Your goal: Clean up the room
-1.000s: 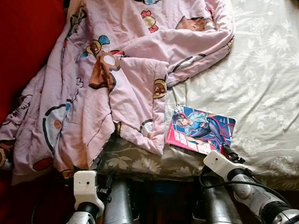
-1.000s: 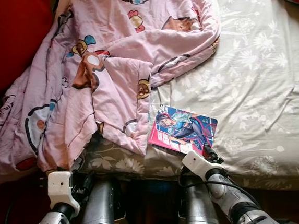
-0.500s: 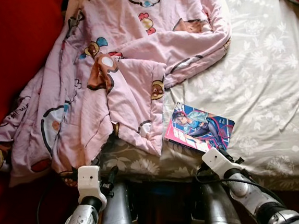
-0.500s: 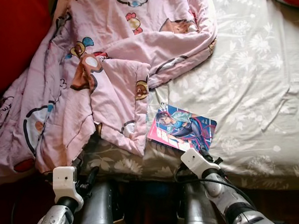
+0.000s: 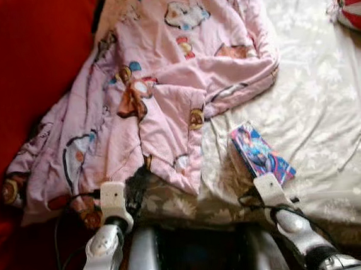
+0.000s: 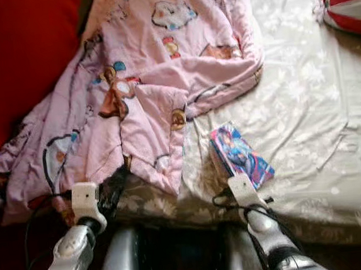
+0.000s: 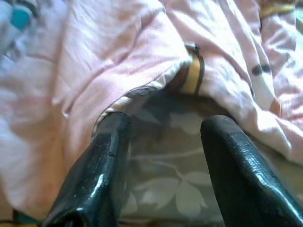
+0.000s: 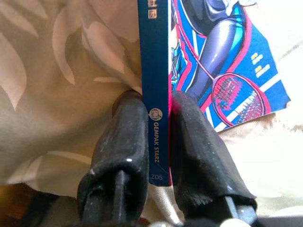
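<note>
A comic book (image 5: 260, 154) with a blue and pink cover stands tilted up on its edge near the bed's front edge. My right gripper (image 8: 158, 142) is shut on its blue spine, one finger (image 8: 124, 142) on each side. A pink cartoon-print blanket (image 5: 164, 98) lies crumpled over the left half of the bed. My left gripper (image 7: 163, 156) is open at the blanket's front hem (image 7: 189, 75), its fingers (image 7: 104, 161) resting over the floral sheet below the fabric edge.
The floral bedsheet (image 5: 329, 97) covers the right of the bed. A red and white striped pillow (image 5: 356, 7) lies at the far right corner. A red surface (image 5: 23, 66) runs along the left side.
The right gripper has closed on the book and tipped it up from flat onto its edge. The left arm has risen to the blanket's hem. The camera has shifted, bringing the striped pillow further into view.
</note>
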Motion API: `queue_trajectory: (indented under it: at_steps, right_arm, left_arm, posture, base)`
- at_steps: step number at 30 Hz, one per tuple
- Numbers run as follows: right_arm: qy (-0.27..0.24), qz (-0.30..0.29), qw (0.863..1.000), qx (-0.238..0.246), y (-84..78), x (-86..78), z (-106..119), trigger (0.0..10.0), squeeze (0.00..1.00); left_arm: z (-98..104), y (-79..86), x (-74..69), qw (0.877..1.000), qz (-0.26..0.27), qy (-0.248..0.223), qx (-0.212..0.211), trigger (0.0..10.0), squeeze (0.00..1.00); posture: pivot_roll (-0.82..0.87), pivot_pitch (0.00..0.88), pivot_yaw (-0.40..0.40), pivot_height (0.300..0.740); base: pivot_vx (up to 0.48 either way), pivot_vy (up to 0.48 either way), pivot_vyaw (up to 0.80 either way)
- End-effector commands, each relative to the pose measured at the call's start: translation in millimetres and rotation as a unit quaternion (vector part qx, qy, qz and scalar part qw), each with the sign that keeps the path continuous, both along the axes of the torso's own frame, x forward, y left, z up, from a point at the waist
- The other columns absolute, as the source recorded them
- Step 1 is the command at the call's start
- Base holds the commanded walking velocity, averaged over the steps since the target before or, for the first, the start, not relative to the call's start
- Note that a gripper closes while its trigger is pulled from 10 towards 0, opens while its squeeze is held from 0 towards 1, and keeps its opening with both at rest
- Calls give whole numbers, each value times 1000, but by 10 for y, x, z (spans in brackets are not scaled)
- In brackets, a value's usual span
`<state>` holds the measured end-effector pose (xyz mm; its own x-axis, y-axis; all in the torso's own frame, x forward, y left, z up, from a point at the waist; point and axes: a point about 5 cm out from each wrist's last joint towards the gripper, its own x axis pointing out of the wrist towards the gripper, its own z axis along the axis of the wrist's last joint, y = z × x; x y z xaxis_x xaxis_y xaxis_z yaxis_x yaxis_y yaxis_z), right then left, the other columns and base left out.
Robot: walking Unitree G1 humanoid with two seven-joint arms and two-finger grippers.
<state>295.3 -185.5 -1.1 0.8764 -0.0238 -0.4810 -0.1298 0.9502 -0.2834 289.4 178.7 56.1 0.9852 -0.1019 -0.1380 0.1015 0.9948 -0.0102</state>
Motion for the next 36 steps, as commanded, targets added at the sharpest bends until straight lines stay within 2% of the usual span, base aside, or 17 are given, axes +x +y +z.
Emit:
queue_trajectory:
  at_steps: [1,5,8,12,15,17,21,24,29,30,31,32,36]
  right_arm:
    - [5,-14,999,46,50,-71,-68,0,0]
    - [-15,-40,995,85,31,-40,-22,0,0]
    - [1,-33,996,82,34,-67,-57,0,0]
    - [62,38,997,-26,3,-247,-233,0,0]
    - [78,58,993,-64,-40,-320,-290,0,0]
    - [86,89,987,-105,-60,-362,-320,0,0]
    - [89,119,980,-133,-55,-380,-332,0,0]
    - [105,182,960,-185,-43,-403,-354,0,0]
    - [110,190,953,-209,-81,-413,-360,0,0]
    - [112,193,950,-218,-95,-416,-362,1843,0]
    - [117,196,947,-226,-106,-423,-368,7020,0]
    - [120,198,946,-229,-112,-428,-373,10000,0]
    - [129,191,947,-224,-133,-450,-389,10000,0]
  left_arm:
    - [-72,61,-15,1000,10,12,3,10000,0]
    - [-55,65,48,1000,10,10,3,10000,0]
    - [-53,63,78,1000,8,8,4,10000,0]
    - [-74,49,90,1000,6,6,3,10000,0]
    - [-95,38,88,1000,5,7,2,10000,0]
    - [-110,24,79,1000,4,7,1,10000,0]
    - [-127,9,70,1000,3,7,-1,10000,0]
    - [-141,8,65,1000,2,7,-2,10000,0]
    - [-162,-3,60,1000,2,9,-2,10000,0]
    - [-165,-4,58,1000,2,10,-3,10000,0]
    - [-168,-5,56,1000,2,10,-3,10000,0]
    - [-170,-6,54,1000,2,10,-3,10000,0]
    - [-184,-13,41,1000,3,10,-5,10000,0]
  posture:
    - [121,151,19,622]
    - [104,130,24,622]
    - [97,114,23,622]
    - [94,106,19,622]
    - [94,104,18,622]
    - [93,102,17,622]
    - [89,95,15,622]
    - [82,91,16,622]
    - [82,87,15,622]
    - [82,85,14,622]
    - [82,85,13,622]
    - [82,85,13,622]
    - [85,82,8,622]
  base:
    - [0,0,0]
    - [0,0,0]
    - [0,0,0]
    - [0,0,0]
    - [0,0,0]
    - [0,0,0]
    - [0,0,0]
    - [0,0,0]
    - [0,0,0]
    - [0,0,0]
    - [0,0,0]
    - [0,0,0]
    - [0,0,0]
